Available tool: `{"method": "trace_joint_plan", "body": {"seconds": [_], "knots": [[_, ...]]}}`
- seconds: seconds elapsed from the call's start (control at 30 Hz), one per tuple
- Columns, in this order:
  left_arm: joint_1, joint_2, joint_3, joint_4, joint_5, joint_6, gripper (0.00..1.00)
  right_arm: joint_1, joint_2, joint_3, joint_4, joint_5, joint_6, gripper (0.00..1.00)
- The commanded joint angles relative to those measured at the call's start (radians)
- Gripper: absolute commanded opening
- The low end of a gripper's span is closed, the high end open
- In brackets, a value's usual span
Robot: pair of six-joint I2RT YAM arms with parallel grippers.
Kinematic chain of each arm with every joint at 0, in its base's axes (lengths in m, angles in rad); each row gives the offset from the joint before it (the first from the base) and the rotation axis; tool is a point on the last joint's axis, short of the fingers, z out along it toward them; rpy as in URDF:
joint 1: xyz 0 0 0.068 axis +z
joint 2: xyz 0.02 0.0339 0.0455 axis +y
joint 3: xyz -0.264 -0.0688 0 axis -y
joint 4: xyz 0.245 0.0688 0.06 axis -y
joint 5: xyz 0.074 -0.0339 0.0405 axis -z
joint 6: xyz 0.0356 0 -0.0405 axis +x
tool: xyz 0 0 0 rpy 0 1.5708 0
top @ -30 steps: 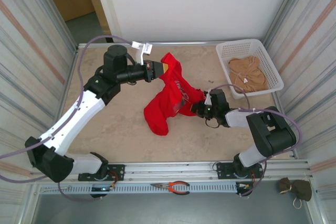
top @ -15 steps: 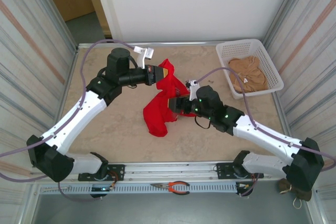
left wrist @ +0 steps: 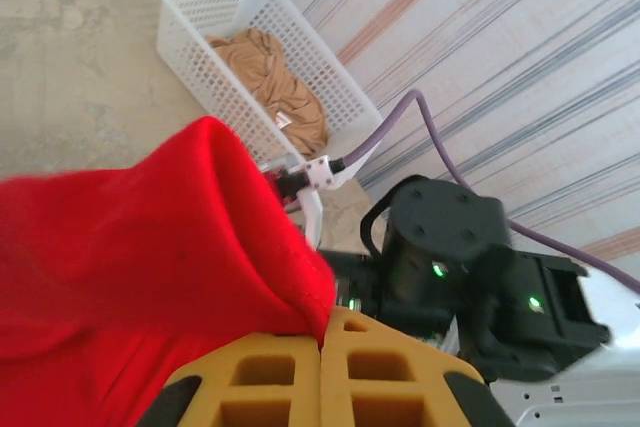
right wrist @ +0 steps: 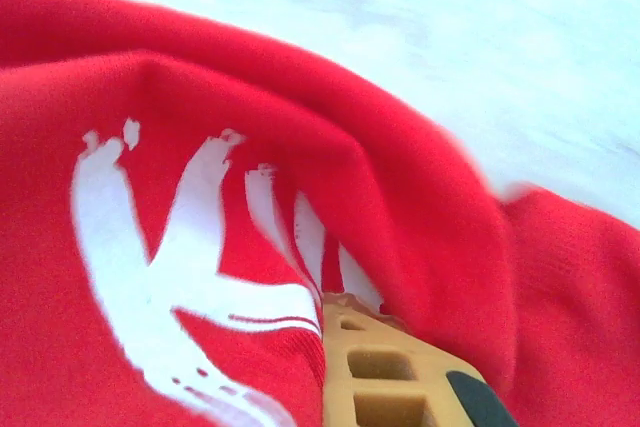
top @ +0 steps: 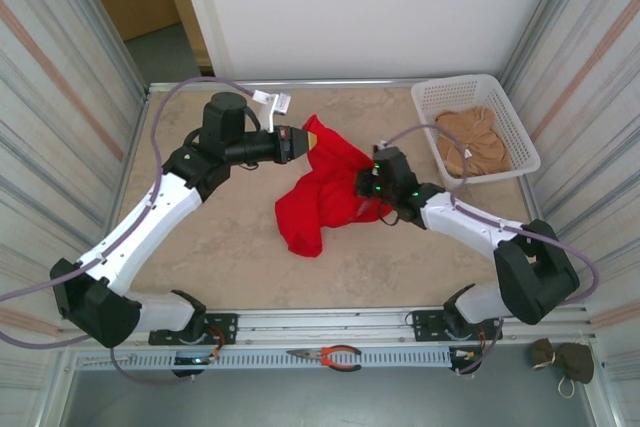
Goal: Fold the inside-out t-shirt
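Over table [top: 220,247], left fingers [left wrist: 270,377] and right fingers [right wrist: 385,372] clench t-shirt [top: 320,202]; right arm shifted forward.

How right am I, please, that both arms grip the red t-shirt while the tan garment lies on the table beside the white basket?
One detail is wrong: the tan garment lies inside the white basket, not on the table beside it, as the top external view shows. The left fingers and right fingers do grip the red t-shirt.
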Motion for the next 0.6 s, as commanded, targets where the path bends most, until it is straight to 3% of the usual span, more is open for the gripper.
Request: {"method": "trace_joint_plan", "body": {"seconds": [0.0, 0.13, 0.17, 0.2, 0.27, 0.57], "knots": [[0.026, -0.065, 0.000, 0.033, 0.011, 0.004, 0.00, -0.056, -0.006, -0.109, -0.010, -0.044, 0.137, 0.00], [0.025, -0.054, -0.027, 0.128, 0.074, -0.066, 0.00, -0.033, 0.002, -0.103, -0.038, -0.098, 0.093, 0.00], [0.019, -0.048, -0.034, 0.155, 0.088, -0.092, 0.00, -0.028, -0.003, -0.097, -0.040, -0.142, 0.062, 0.28], [0.012, -0.043, -0.034, 0.167, 0.097, -0.104, 0.00, -0.014, -0.022, -0.088, -0.054, -0.161, 0.037, 0.46], [-0.016, -0.025, -0.023, 0.174, 0.094, -0.116, 0.00, 0.033, -0.099, -0.058, -0.132, -0.148, -0.014, 0.62], [-0.127, 0.080, 0.033, 0.158, 0.059, -0.125, 0.00, 0.256, -0.433, 0.119, -0.428, 0.065, -0.141, 0.70]]}}
